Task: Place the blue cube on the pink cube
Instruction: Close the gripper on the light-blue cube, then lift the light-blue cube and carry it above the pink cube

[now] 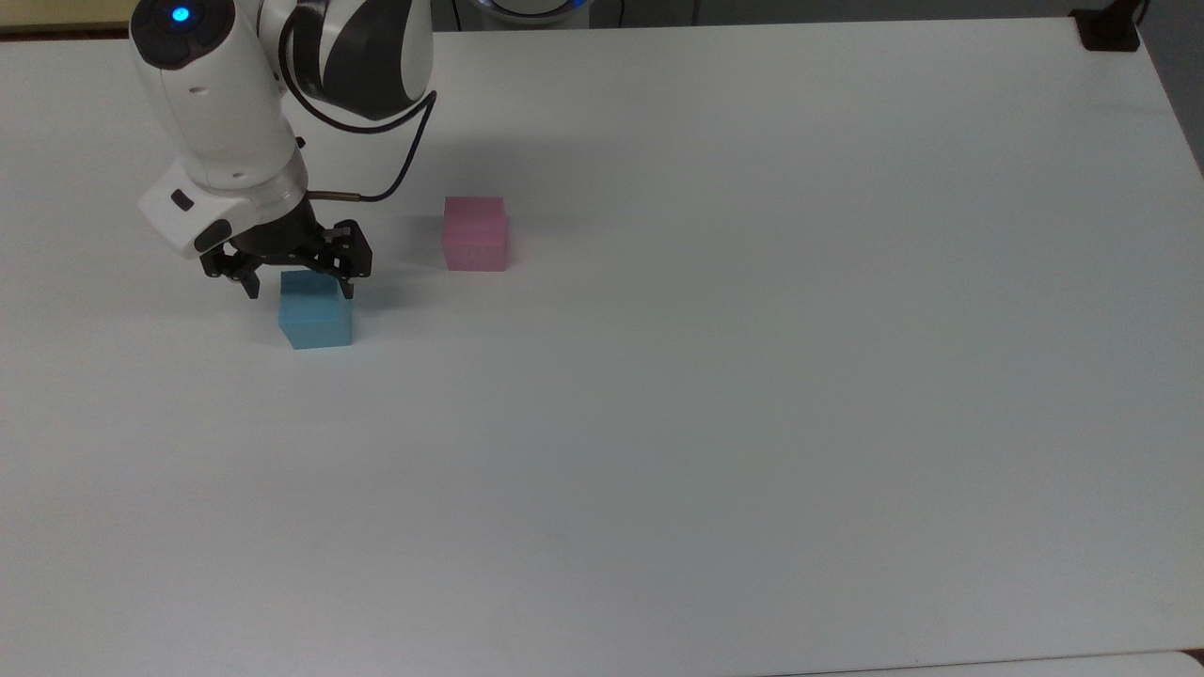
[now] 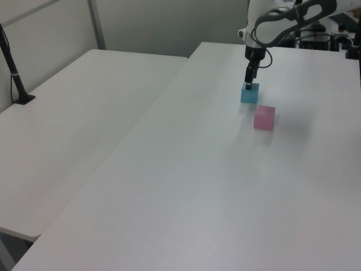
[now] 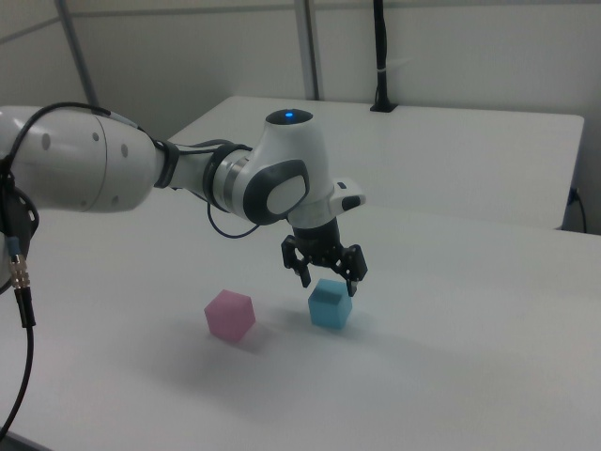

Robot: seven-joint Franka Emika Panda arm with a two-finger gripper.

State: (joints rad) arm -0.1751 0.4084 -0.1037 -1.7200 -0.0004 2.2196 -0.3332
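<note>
While the gripper (image 1: 299, 286) hangs with its fingers spread apart in the top view, the blue cube (image 1: 315, 310) sits just beneath them on the white table (image 1: 752, 376), the pink cube (image 1: 475, 233) off toward the top view's right. In the left view the gripper (image 2: 249, 84) meets the blue cube's (image 2: 249, 95) top edge, the pink cube (image 2: 264, 117) nearer the camera. In the right view the open gripper (image 3: 328, 281) straddles the blue cube's (image 3: 329, 304) top, the pink cube (image 3: 229, 314) to the right view's left.

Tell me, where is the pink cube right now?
In the top view the pink cube sits on the white table, up and right of the blue cube, apart from it.
</note>
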